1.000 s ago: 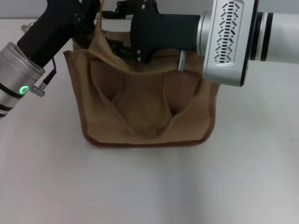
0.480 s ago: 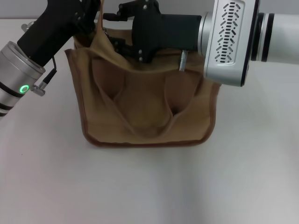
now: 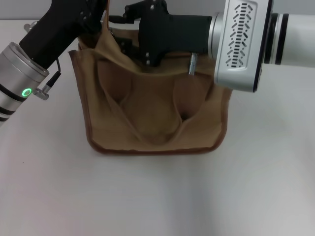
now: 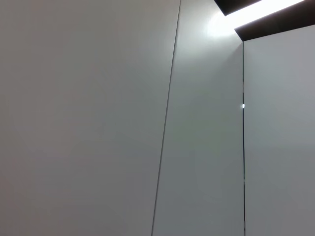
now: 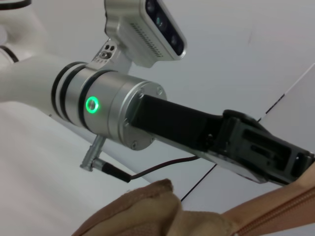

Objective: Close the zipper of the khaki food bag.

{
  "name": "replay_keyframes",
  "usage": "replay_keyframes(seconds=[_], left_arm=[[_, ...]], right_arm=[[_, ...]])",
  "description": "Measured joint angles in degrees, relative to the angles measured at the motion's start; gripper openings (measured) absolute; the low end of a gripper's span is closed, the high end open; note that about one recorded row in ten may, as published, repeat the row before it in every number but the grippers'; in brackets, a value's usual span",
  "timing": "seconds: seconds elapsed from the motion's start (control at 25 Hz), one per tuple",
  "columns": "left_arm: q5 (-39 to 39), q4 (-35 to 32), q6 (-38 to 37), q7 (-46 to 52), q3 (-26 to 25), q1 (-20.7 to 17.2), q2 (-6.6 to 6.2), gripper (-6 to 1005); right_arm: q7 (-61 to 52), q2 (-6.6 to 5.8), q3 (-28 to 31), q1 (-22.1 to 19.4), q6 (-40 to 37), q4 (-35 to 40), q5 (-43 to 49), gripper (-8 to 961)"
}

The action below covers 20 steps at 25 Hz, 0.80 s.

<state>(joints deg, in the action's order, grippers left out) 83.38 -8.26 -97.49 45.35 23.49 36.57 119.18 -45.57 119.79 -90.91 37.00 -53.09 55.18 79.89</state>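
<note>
The khaki food bag (image 3: 152, 113) stands on the white table, its front face and a looped handle toward me. My left gripper (image 3: 100, 7) is at the bag's far left top corner, where the fabric and a strap (image 3: 105, 19) are drawn up taut into it. My right gripper (image 3: 121, 45) reaches leftward across the bag's top opening and ends close beside the left gripper. The right wrist view shows bag fabric (image 5: 147, 211), a stretch of the zipper (image 5: 275, 219) and the left gripper's body (image 5: 256, 147). The silver pull tab is hidden.
The white table (image 3: 157, 196) spreads in front of the bag and to both sides. The right arm's large silver wrist (image 3: 241, 42) hangs over the bag's right top corner. The left wrist view shows only grey walls and a bright ceiling light.
The right gripper has stayed in place and closed partway. The left gripper and the bag have stayed almost still.
</note>
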Motion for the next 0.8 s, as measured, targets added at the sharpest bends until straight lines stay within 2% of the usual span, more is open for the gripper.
replay_keyframes(seconds=[0.28,0.52,0.8], left_arm=[[-0.02,0.00,0.03,0.00,0.18,0.05,0.00,22],[-0.04,0.10,0.04,0.00,0.23,0.09,0.00,22],[-0.04,0.09,0.78,0.00,0.09,0.08,0.00,23]], right_arm=[[1.36,0.00,-0.40,-0.13,0.01,0.06,0.02,263],[3.89,0.00,-0.43,-0.34,0.49,-0.26,-3.40,46],[5.12,0.00,-0.53,-0.61,1.50,-0.42,-4.65,7]])
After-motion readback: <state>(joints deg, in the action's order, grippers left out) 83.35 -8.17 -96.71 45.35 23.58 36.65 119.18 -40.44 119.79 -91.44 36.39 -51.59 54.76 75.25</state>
